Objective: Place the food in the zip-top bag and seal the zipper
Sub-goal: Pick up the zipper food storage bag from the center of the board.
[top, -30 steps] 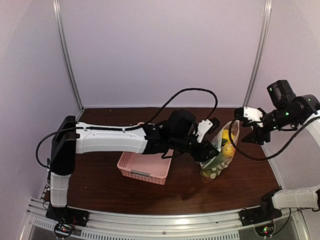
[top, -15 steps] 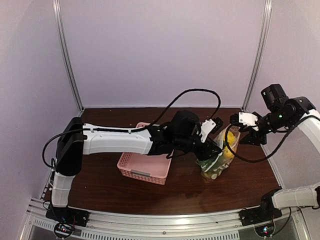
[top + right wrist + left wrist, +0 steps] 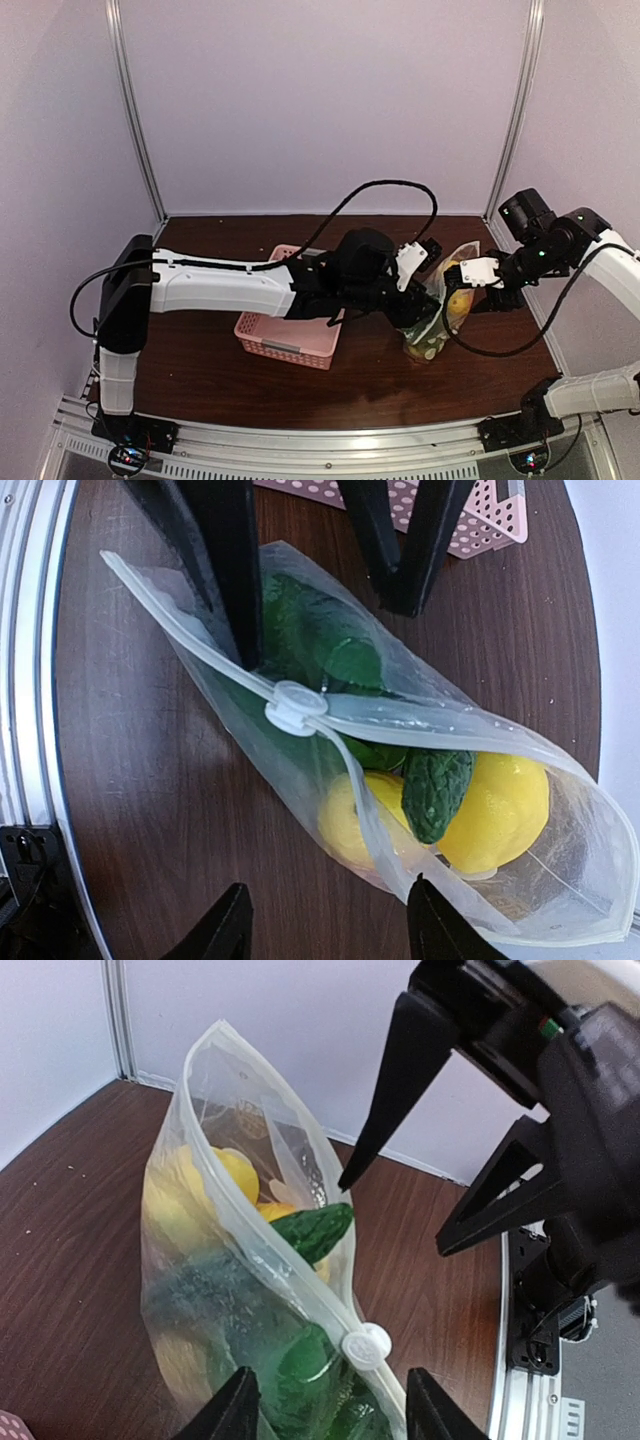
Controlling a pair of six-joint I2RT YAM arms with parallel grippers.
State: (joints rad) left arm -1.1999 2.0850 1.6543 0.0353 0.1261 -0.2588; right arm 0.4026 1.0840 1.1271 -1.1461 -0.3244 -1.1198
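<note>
Closer in from the top: finds the right gripper (image 3: pixel 478 292) dropped beside the zip-top bag (image 3: pixel 452 302) since a second ago, with the bag propped right of the pink basket (image 3: pixel 288 338) and the left gripper (image 3: pixel 420 310) between basket and bag. Catches, on the left wrist, own fingers (image 3: pixel 235 1405) spread astride the bag's zipper (image 3: pixel 305 1295), lemon (image 3: pixel 235 1175) and cucumber (image 3: pixel 310 1232) inside. Shows, on the right wrist, that claw gaping too, on the bag's side away from the basket.

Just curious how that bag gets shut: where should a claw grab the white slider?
Probably pinch the white slider across the zipper, a finger on each face, coming from the mouth edge: it bulges off the strip, and the bag is floppy.
</note>
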